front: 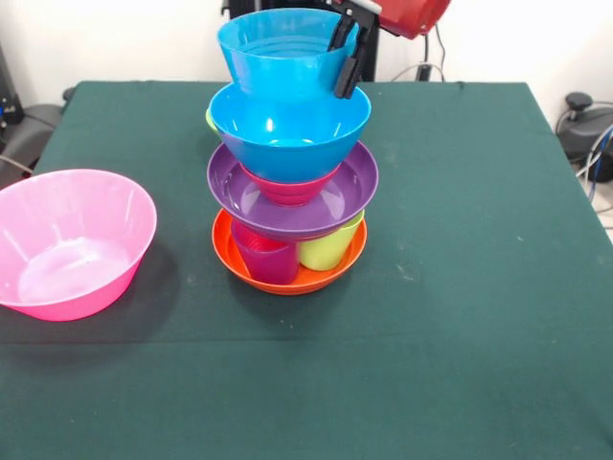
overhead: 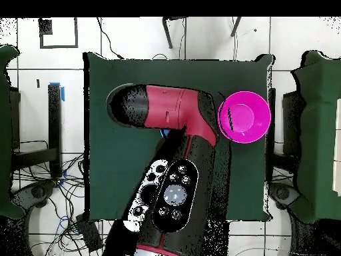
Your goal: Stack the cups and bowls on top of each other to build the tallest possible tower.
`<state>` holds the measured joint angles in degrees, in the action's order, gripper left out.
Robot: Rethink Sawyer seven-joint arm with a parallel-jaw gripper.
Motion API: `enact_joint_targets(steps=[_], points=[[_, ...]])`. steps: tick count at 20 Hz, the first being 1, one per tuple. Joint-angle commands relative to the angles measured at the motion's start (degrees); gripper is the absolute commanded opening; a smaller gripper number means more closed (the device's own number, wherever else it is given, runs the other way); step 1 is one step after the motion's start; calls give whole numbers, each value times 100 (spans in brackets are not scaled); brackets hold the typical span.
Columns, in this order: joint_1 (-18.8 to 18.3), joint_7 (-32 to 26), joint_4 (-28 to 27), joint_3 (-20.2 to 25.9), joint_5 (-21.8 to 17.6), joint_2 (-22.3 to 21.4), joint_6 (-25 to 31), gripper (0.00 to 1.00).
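The tower stands mid-table in the front view. From the bottom it is an orange bowl (front: pixel 287 281) holding a purple cup (front: pixel 266 261) and a lime green cup (front: pixel 326 251), then a purple bowl (front: pixel 356 187), a small red bowl (front: pixel 287 190), a blue bowl (front: pixel 287 144) and a light blue bowl (front: pixel 278 57) on top. My gripper (front: pixel 339 69) comes down from the top right, one finger inside and one outside the light blue bowl's right rim, pinching it. The orange cup is hidden. In the overhead view my arm (overhead: pixel 174 173) covers the tower.
A big pink bowl (front: pixel 72 240) sits upright on the green table (front: pixel 460 287) at the front view's left; it also shows in the overhead view (overhead: pixel 244 117). A sliver of lime green (front: pixel 209 120) shows behind the blue bowl.
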<state>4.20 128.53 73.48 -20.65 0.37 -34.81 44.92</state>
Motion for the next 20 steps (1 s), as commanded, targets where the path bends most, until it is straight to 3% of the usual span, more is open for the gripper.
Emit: enact_joint_targets(steps=[1, 8, 13, 20], points=[[10, 159, 134, 194, -268, -91, 395, 0], [276, 701, 714, 165, -201, 20, -256, 0], [343, 774, 1126, 248, -116, -32, -693, 0], [559, 820, 1311, 70, -170, -3, -724, 0]])
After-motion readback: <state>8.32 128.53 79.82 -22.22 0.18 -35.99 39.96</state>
